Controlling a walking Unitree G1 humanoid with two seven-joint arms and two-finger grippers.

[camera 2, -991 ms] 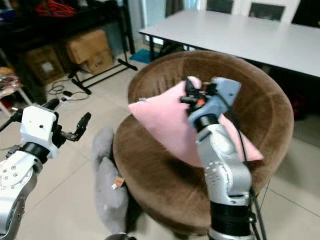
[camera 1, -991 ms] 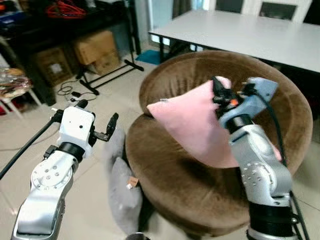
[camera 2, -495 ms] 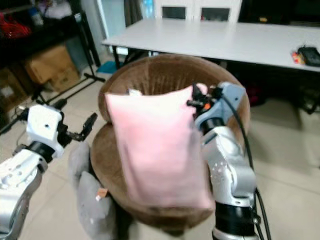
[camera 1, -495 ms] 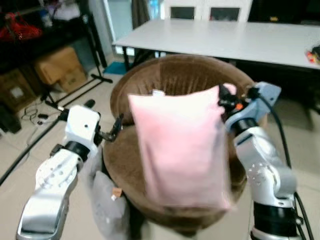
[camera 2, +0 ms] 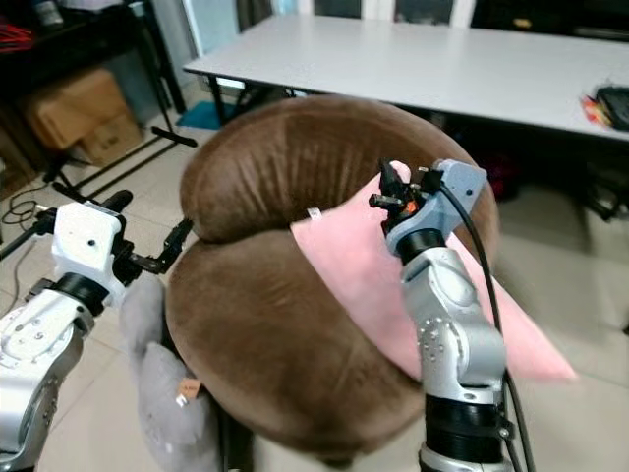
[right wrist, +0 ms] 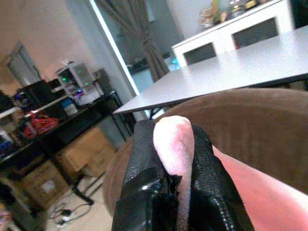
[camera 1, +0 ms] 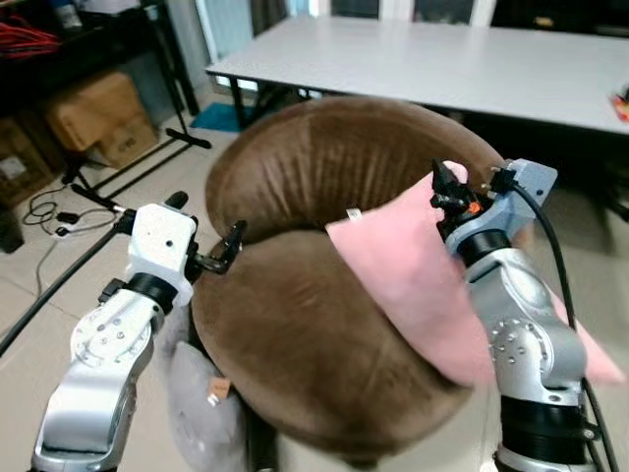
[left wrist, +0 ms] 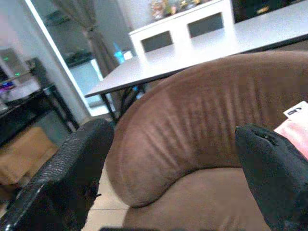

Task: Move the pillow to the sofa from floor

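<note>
A pink pillow point(camera 1: 413, 285) hangs over the right side of the round brown sofa point(camera 1: 324, 187), its lower end past the seat's rim. My right gripper point(camera 1: 439, 187) is shut on the pillow's top corner point(right wrist: 174, 139), in front of the sofa's backrest. A white label point(camera 1: 353, 213) sticks out at the pillow's upper left edge. My left gripper point(camera 1: 228, 248) stands open at the sofa's left side, with nothing between its fingers point(left wrist: 72, 173).
A grey cushion point(camera 1: 201, 393) lies on the tiled floor against the sofa's left base. A white table point(camera 1: 442, 59) stands behind the sofa. Cardboard boxes point(camera 1: 98, 118), a black stand and cables sit at the left on the floor.
The camera has shifted. The pillow has swung from hanging flat in front of the sofa to lying slanted over its right side. My right gripper has kept its hold on the corner.
</note>
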